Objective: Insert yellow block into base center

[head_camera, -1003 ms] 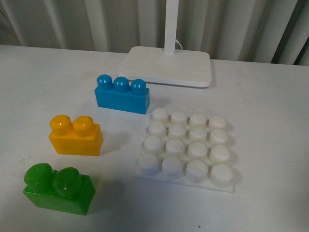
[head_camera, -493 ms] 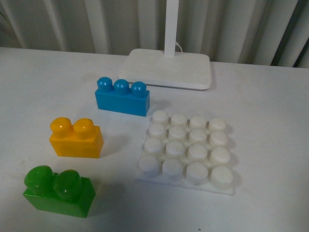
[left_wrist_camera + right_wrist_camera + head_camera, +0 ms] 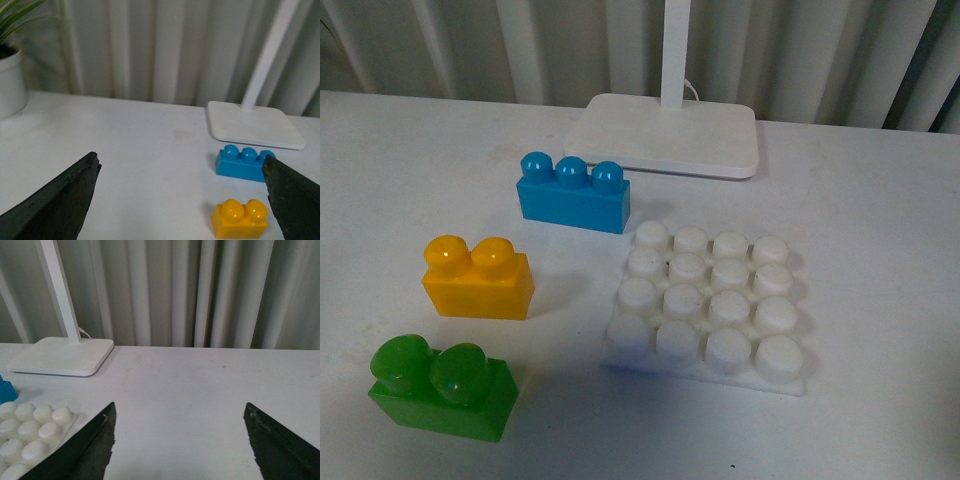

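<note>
The left gripper and right gripper hover over the white worktop, jaws spread wide and holding nothing, while the yellow block sits left of the studded base.

- yellow block: orange-yellow, two rounded studs on top; sat upright, left of base, apart from it.
- base: white square plate, 4x4 round studs; lay flat.
</note>
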`<state>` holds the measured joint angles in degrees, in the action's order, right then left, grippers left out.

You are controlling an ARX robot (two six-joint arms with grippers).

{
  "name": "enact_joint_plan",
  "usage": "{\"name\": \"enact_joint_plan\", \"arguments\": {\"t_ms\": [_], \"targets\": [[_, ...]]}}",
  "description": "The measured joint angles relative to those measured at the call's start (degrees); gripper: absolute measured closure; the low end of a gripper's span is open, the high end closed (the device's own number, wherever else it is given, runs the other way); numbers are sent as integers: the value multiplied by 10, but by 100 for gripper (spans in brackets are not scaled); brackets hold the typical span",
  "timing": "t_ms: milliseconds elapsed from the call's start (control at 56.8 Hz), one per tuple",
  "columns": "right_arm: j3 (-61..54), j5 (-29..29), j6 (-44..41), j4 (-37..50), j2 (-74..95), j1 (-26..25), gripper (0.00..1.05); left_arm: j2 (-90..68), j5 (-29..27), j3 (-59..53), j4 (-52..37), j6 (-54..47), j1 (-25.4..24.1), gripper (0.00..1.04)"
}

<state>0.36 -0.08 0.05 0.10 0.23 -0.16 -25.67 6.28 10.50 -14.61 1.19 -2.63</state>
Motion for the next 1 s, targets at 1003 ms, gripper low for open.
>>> {"name": "enact_joint_plan", "arguments": {"t_ms": [1003], "targets": [[0,0,0,0,0,0,9,-654,37,544,528,-860,134,6]]}}
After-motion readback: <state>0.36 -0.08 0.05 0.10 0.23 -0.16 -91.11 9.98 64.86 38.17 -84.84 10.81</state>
